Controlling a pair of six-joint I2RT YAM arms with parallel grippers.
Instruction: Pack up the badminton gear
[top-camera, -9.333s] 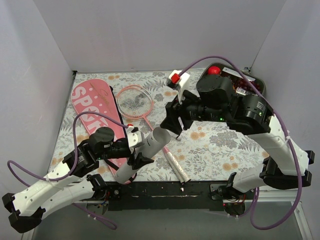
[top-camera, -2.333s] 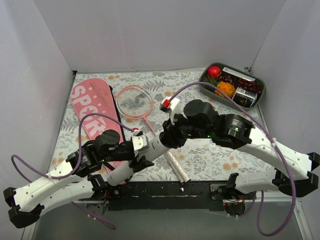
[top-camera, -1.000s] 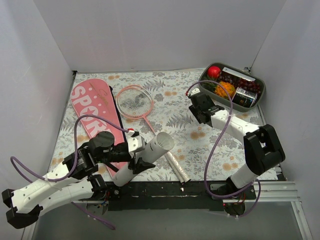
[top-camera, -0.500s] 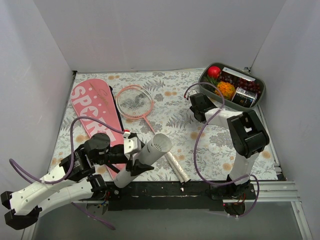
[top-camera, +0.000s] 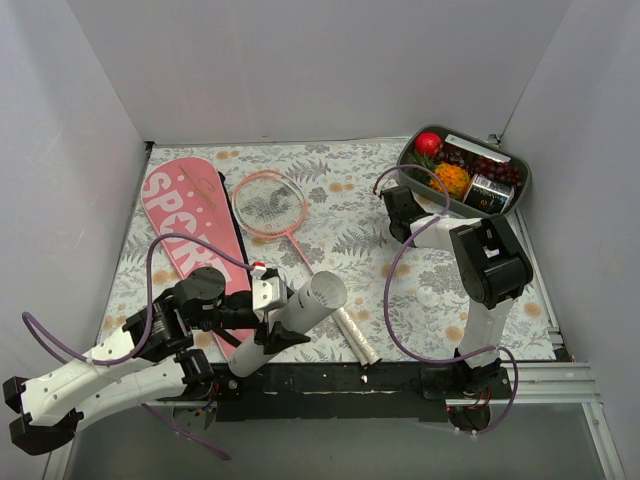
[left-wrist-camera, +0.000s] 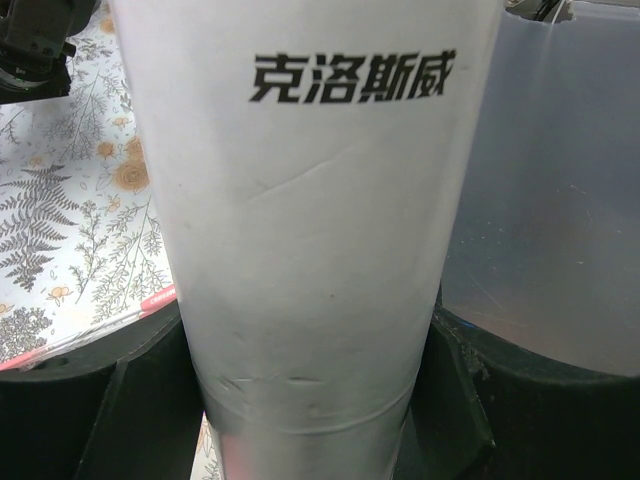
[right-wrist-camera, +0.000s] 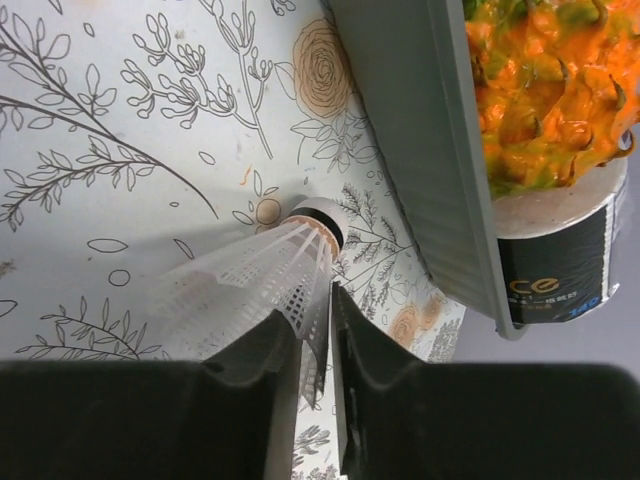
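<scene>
My left gripper (top-camera: 272, 322) is shut on the long white tube (top-camera: 300, 310) and holds it tilted above the near edge, open mouth up and to the right. In the left wrist view the tube (left-wrist-camera: 320, 200) fills the frame between the fingers of that gripper (left-wrist-camera: 310, 400). My right gripper (top-camera: 398, 207) is low beside the grey tray, shut on the skirt of the small white shuttlecock (right-wrist-camera: 250, 275), pinched by that gripper (right-wrist-camera: 315, 320), cork pointing away. The pink racket (top-camera: 268, 203) lies on the cloth, its white handle (top-camera: 355, 335) near the front. The pink bag (top-camera: 190, 220) lies at the left.
The grey tray (top-camera: 408, 178) with colourful fruit stands at the back right; its wall (right-wrist-camera: 430, 130) is just beyond the shuttlecock. White walls enclose the flowered cloth (top-camera: 420, 290) on three sides. The right arm's cable loops over the cloth near the tray.
The right arm has drawn back from the tube's mouth to the spot beside the tray and now sits low there. The left gripper has kept hold of the tube, shifting only slightly.
</scene>
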